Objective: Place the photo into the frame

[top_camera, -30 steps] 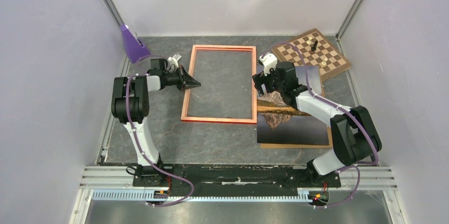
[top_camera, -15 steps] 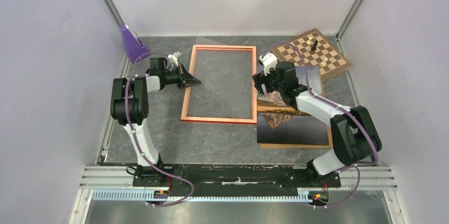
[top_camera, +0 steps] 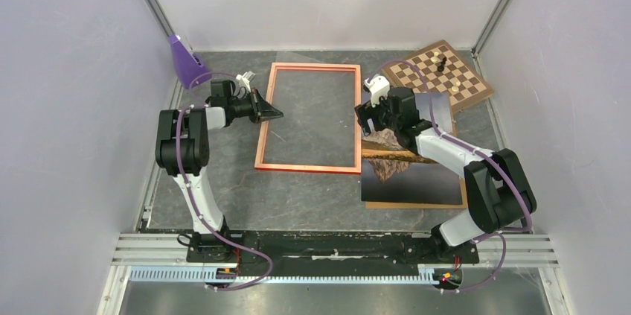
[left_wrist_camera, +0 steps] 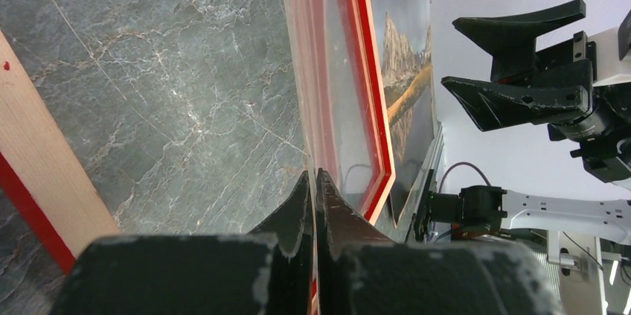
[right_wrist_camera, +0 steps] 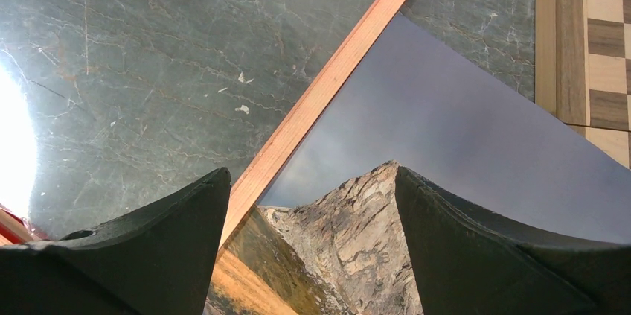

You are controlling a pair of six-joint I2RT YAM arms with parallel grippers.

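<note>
The frame [top_camera: 308, 169] — thin, orange-red — lies flat, its left rail at my left gripper [top_camera: 277, 115]. The photo [top_camera: 409, 181] — mountain side up — lies under my right gripper [right_wrist_camera: 312, 181], edge beside the frame.

White-and-black arms [top_camera: 182, 140] trail purple cables [top_camera: 270, 261]; the jaws are black.

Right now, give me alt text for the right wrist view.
The open right hand hovers over the photo, its fingers straddling the mountain peak. One side of the frame runs diagonally beside it; a chessboard shows at right.
</note>
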